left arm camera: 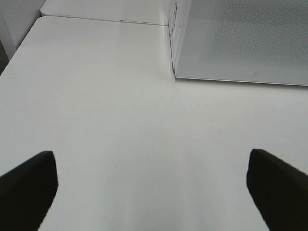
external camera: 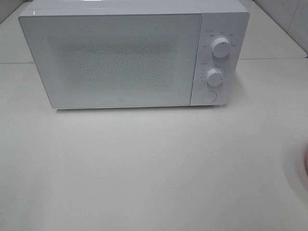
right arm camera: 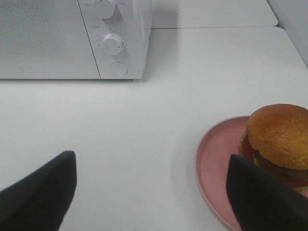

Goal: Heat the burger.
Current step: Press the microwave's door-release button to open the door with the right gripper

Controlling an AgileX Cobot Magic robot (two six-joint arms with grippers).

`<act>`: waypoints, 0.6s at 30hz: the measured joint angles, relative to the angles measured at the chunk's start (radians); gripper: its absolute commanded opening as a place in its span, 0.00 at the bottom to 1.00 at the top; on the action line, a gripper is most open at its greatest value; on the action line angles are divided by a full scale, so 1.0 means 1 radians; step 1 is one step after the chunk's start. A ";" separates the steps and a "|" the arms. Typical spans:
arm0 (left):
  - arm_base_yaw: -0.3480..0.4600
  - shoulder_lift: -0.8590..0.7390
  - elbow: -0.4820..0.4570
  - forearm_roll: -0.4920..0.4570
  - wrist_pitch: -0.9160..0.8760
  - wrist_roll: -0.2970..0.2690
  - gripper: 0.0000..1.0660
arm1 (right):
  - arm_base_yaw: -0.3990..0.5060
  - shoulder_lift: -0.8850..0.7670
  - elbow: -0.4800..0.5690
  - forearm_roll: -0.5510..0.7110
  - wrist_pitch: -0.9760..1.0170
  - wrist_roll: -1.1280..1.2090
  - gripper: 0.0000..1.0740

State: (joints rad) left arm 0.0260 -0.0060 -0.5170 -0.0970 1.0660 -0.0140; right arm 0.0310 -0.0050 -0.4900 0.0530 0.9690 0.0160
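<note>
opening step: microwave (external camera: 115,57) door shut, nothing handled yet. left gripper (left arm camera: 153,185) and right gripper (right arm camera: 151,190) both spread apart, empty. burger (right arm camera: 279,144) sits on pink plate (right arm camera: 216,163) on counter (external camera: 144,168), roughly 4 o'clock of microwave. next move likely needs door opened first. bun glossy golden-brown, tomato, dark patty showing.

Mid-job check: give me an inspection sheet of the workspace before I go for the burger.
Surface: white table, no spills seen.
Job's things: burger sits on a pink plate, front right of the microwave, whose door is shut.
Clutter: nothing seen.
Grippers: left gripper open above the table; right gripper open near the plate, holding nothing.
Cables: nothing seen.
Surroundings: tiled wall behind the table.
</note>
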 measured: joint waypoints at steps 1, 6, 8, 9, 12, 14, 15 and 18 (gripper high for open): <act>0.000 0.000 0.000 0.000 0.000 0.000 0.94 | 0.000 0.000 0.000 0.000 0.000 0.000 0.71; 0.000 0.000 0.000 0.000 0.000 0.000 0.94 | 0.000 0.000 0.000 0.000 0.000 0.000 0.71; 0.000 0.000 0.000 0.000 0.000 0.000 0.94 | 0.000 0.000 0.000 0.000 0.000 0.000 0.71; 0.000 0.000 0.000 0.000 0.000 0.000 0.94 | 0.000 0.000 0.000 0.000 0.000 0.000 0.71; 0.000 0.000 0.000 0.000 0.000 0.000 0.94 | 0.000 0.000 0.000 0.000 0.000 0.000 0.71; 0.000 0.000 0.000 0.000 0.000 0.000 0.94 | 0.000 0.000 0.000 0.000 0.000 0.000 0.71; 0.000 0.000 0.000 0.000 0.000 0.000 0.94 | 0.000 0.000 0.000 0.000 0.000 0.000 0.71; 0.000 0.000 0.000 0.000 0.000 0.000 0.94 | 0.000 0.000 0.000 0.000 0.000 0.000 0.71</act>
State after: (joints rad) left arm 0.0260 -0.0060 -0.5170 -0.0970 1.0660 -0.0140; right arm 0.0310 -0.0050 -0.4900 0.0530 0.9690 0.0160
